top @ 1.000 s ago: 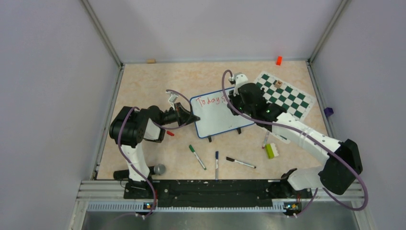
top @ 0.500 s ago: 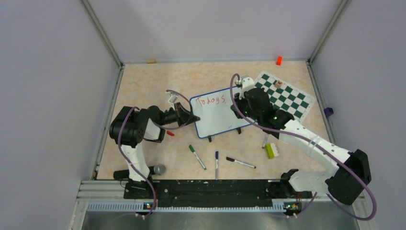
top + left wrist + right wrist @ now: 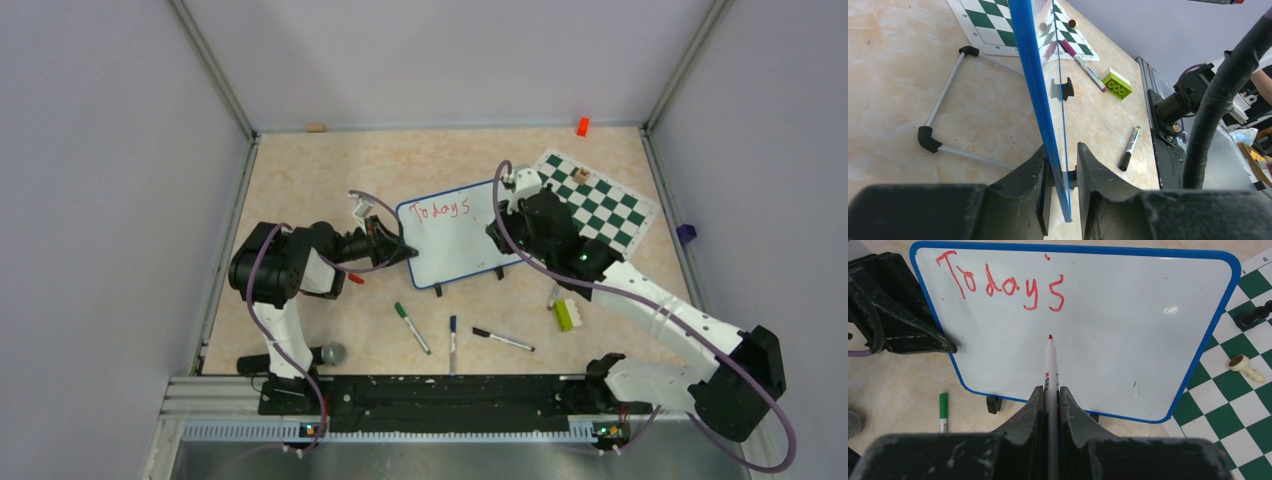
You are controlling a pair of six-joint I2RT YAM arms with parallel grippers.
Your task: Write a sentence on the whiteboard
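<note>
On the table (image 3: pixel 300 180) the whiteboard (image 3: pixel 460 250) stands tilted near the middle, its right end beside the chess mat (image 3: pixel 612 212). The left end effector (image 3: pixel 403 248) straddles the board's blue left edge with its jaws slightly parted, a gap showing on one side. The right end effector (image 3: pixel 1050 389) is closed on a red marker (image 3: pixel 1051 365), tip over the white surface just under the sentence (image 3: pixel 1003 287), of which only "Today's" shows.
</note>
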